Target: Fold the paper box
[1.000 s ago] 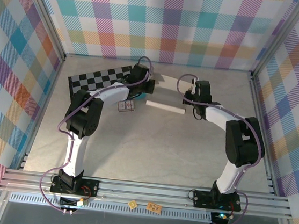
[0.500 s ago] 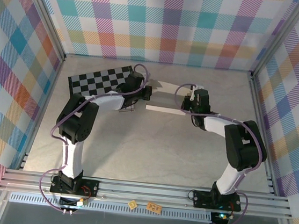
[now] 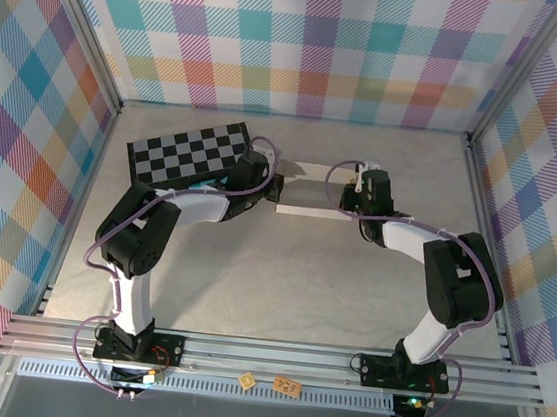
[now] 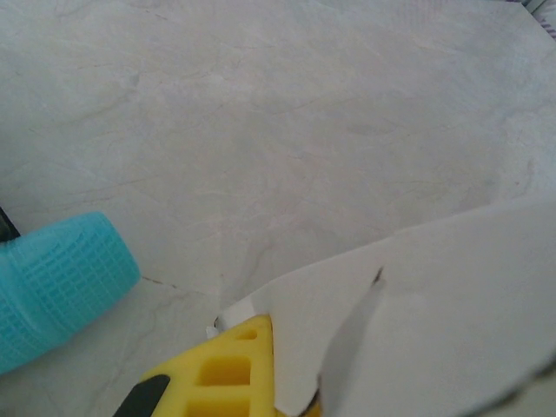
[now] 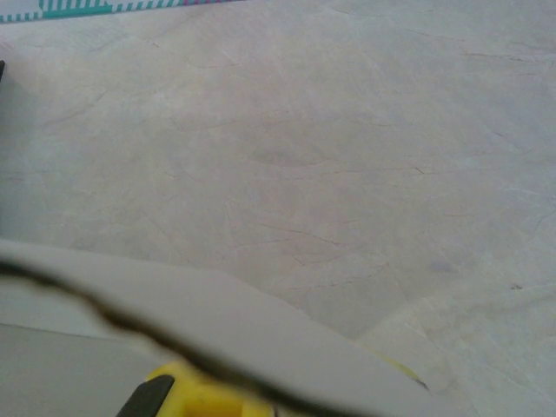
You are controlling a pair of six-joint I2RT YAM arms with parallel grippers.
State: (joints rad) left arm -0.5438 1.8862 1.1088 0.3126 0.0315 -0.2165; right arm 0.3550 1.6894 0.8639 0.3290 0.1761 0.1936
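The left arm's fingers, yellow and ribbed, are drawn in as far as they go. In the left wrist view the pale edge of the paper box [image 4: 434, 313] lies between the pair, so it is pinched. The right arm's yellow finger [image 5: 174, 391] sits under a blurred flap of the same card [image 5: 226, 326]; its jaws are closed too, and I cannot tell whether card is caught in them. From above, the left gripper [image 3: 274, 181] and the right gripper [image 3: 346, 198] press in at either end of the paper box [image 3: 311, 187], which lies towards the back of the table [image 3: 280, 279], just right of the checkerboard [image 3: 187, 148]. The box is thin, matte white card (a creased sheet with a paler strip along its near edge). The table is grey and faintly veined, the checkerboard black and grey.
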